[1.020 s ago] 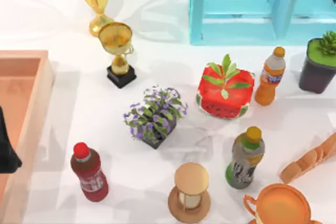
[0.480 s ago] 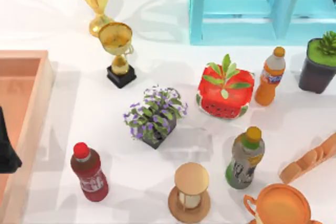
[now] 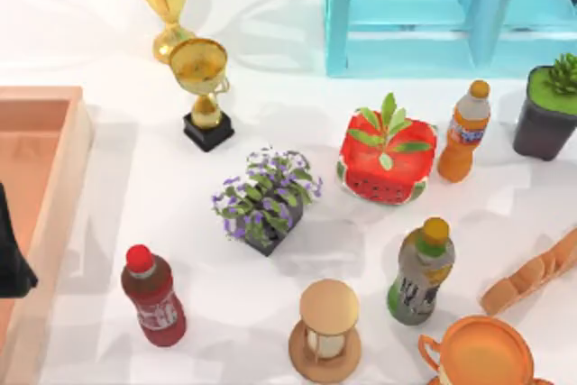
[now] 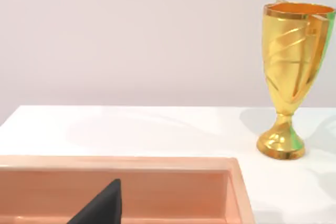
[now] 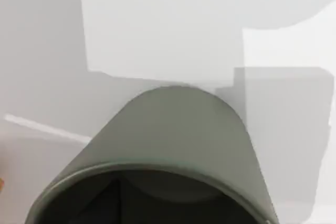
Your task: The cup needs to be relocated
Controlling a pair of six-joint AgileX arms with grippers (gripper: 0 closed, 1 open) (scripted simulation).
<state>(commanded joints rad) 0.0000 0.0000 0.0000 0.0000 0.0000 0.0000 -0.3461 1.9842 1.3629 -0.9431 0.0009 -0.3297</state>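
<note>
Looking from above, the left arm [image 3: 11,250] waits over the wooden tray [image 3: 54,96]. In the right wrist view a grey-green cup [image 5: 168,150] sits close on the table [image 5: 157,40]; grasping seems next; jaw opening I cannot tell.

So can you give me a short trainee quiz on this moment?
1. True or false: the left gripper hangs over the blue shelf unit.
2. What stands between the purple flower pot and the orange bottle? A. watermelon planter B. hourglass C. gold trophy
3. Fill in: the right wrist view looks into the open mouth of a grey-green ____.

Key: 1 false, it is at the table's left side over the wooden tray. 2 A. 3 cup.
</note>
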